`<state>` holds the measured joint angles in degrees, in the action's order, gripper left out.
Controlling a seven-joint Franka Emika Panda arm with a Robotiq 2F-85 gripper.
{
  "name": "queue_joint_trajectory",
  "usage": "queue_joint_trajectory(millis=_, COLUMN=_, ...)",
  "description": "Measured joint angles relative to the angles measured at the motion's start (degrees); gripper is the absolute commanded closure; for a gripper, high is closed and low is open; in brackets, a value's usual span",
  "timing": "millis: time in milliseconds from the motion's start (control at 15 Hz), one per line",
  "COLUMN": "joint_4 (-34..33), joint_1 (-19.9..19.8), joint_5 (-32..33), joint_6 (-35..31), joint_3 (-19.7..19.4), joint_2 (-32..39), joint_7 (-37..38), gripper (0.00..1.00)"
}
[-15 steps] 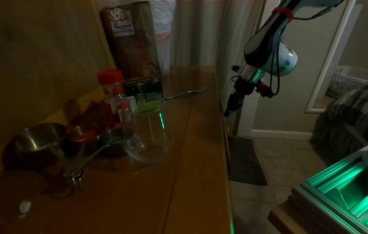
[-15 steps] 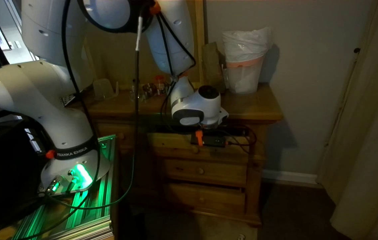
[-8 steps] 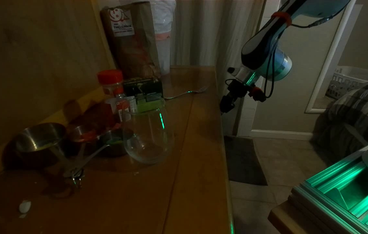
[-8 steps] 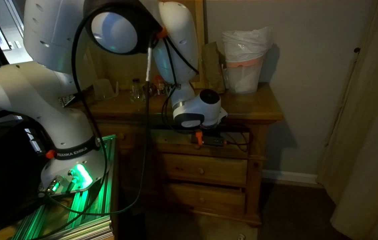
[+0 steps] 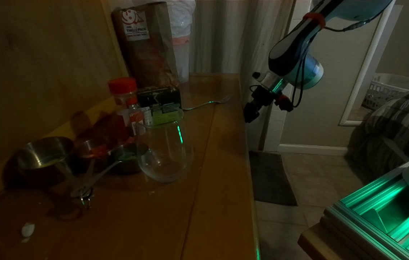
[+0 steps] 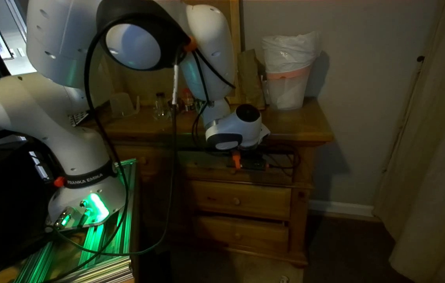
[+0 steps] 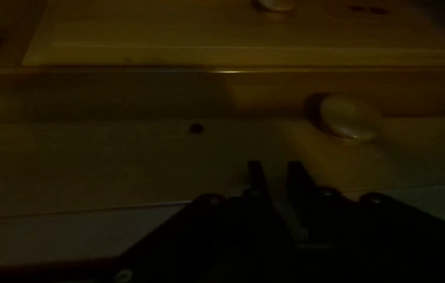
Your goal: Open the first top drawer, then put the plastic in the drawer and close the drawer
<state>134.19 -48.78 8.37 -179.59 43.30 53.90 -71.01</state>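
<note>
The top drawer's wooden front shows below the counter top in an exterior view and looks pushed in, or nearly so. In the wrist view the same drawer front fills the middle, with its round knob to the right of the fingers. My gripper is open with a narrow, empty gap, in front of the drawer front and off the knob. It also shows in an exterior view, dark, at the counter's edge. I cannot make out whether the fingertips touch the wood. I cannot pick out the plastic; the drawer's inside is hidden.
On the counter stand a clear glass, metal measuring cups, a red-lidded jar, a dark box, a fork and a paper bag. Lower drawers lie beneath. Cables hang along the arm.
The top drawer, which stuck out past the counter edge, has gone in. My gripper has moved in toward the cabinet with it, then shifted slightly up.
</note>
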Motion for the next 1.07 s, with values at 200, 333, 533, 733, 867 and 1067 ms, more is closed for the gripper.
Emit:
queue_joint_trajectory(millis=200, joint_4=2.2, joint_1=-1.4, joint_5=0.5, joint_6=-1.5, joint_3=0.6, joint_2=-4.7, joint_7=2.1, gripper=0.24)
queue_joint_trajectory(millis=333, joint_4=4.6, joint_1=-1.8, joint_5=0.5, joint_6=-1.9, joint_3=0.8, joint_2=-9.9, joint_7=4.7, gripper=0.12)
queue_joint_trajectory(millis=533, joint_4=8.4, joint_1=-1.9, joint_5=0.5, joint_6=-0.3, joint_3=1.1, joint_2=-18.7, joint_7=9.8, gripper=0.00)
queue_joint_trajectory(millis=733, joint_4=11.7, joint_1=-3.7, joint_5=0.3, joint_6=5.3, joint_3=3.8, joint_2=-27.6, joint_7=13.9, gripper=0.00)
queue_joint_trajectory(millis=867, joint_4=13.4, joint_1=-7.3, joint_5=-0.8, joint_6=10.9, joint_3=8.5, joint_2=-32.6, joint_7=14.8, gripper=0.00)
queue_joint_trajectory(millis=1067, joint_4=14.2, joint_1=-14.7, joint_5=-4.3, joint_6=20.3, joint_3=17.6, joint_2=-37.4, joint_7=14.2, gripper=0.00)
